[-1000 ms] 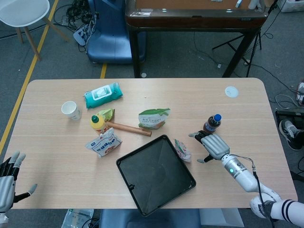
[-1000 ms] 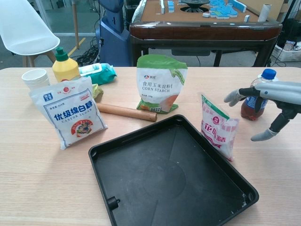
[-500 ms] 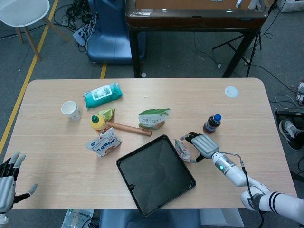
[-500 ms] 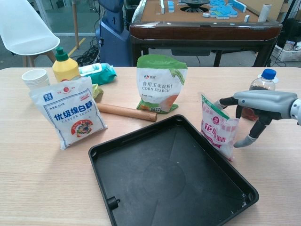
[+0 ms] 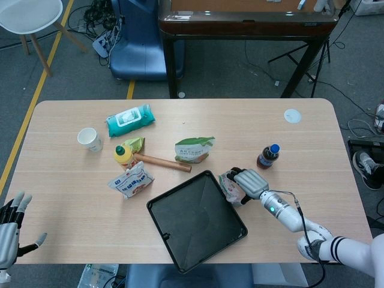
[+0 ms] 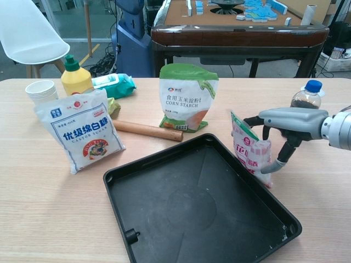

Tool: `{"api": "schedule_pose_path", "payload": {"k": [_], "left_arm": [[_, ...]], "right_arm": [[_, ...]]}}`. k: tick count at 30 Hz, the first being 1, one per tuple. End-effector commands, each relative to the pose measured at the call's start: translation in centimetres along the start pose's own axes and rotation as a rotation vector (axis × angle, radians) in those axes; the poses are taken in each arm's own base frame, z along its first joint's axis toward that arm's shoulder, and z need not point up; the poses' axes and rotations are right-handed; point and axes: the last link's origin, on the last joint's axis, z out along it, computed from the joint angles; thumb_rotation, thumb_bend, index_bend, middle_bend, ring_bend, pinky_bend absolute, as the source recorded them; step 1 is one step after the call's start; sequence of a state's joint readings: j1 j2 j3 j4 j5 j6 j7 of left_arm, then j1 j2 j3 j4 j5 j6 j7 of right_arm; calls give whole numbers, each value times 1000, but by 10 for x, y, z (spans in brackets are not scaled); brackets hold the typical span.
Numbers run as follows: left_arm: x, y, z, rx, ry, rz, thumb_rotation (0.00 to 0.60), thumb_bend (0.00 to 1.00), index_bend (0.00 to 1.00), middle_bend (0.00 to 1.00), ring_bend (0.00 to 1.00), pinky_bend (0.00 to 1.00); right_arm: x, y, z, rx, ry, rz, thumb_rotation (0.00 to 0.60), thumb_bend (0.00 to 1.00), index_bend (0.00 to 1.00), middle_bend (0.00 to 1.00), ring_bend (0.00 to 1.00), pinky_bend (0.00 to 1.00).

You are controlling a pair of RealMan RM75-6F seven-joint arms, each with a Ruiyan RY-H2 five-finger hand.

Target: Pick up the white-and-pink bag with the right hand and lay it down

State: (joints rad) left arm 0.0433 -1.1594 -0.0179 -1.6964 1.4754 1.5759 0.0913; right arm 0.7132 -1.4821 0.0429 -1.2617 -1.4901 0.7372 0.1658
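Observation:
The white-and-pink bag [image 6: 248,150] stands upright, leaning a little, at the right rim of the black tray [image 6: 192,208]. My right hand [image 6: 285,120] reaches in from the right: its fingers lie over the bag's top and its thumb presses the bag's lower right side, so it grips the bag. From above, the head view shows the right hand [image 5: 249,182] covering part of the bag [image 5: 228,185] beside the tray [image 5: 198,222]. My left hand [image 5: 12,231] hangs off the table's near left corner, fingers apart and holding nothing.
A dark drink bottle [image 6: 305,97] with a blue cap stands just behind my right hand. Behind the tray is a corn starch bag [image 6: 187,98]; left of it are a rolling pin [image 6: 148,130], a sugar bag [image 6: 79,129], a yellow bottle [image 6: 75,76], a paper cup [image 6: 41,90] and a wipes pack [image 6: 115,85].
My right hand moved left from beside the bottle and came to grip the bag. The bag shifted slightly left toward the tray. The left hand stayed put.

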Motion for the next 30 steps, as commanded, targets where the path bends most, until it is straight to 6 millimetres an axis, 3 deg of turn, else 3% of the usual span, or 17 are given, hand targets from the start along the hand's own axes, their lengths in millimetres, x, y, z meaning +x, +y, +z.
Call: {"api": "schedule_pose_path", "payload": {"k": [1,9,14,25,30], "left_arm": [[0,0,0,1,0,1,600,177,77,16,0,56],[1,0,-1,2,2,0,600,177,77,16,0,56],[1,0,0,-1,2,-1,600,177,77,16,0,56],[-2,2,2,-9,-8,-3,600,177,77,16,0,56],[-5,4,3,-15,-13,-5,600,177,77,16,0,56]], "right_arm": [[-1,0,2,4,-10,-5,600,0,218,225,136,299],[-5,6,1,-13,27,39,600,14,423,348,229,300],[-9,14,-5,-36,90,104,600,67,487,408,312,392],[-29,23,-42,-145,176,269,600,68,485,385,313,412],[-39,22,-56,-177,151,294,600,68,334,325,242,409]]}}
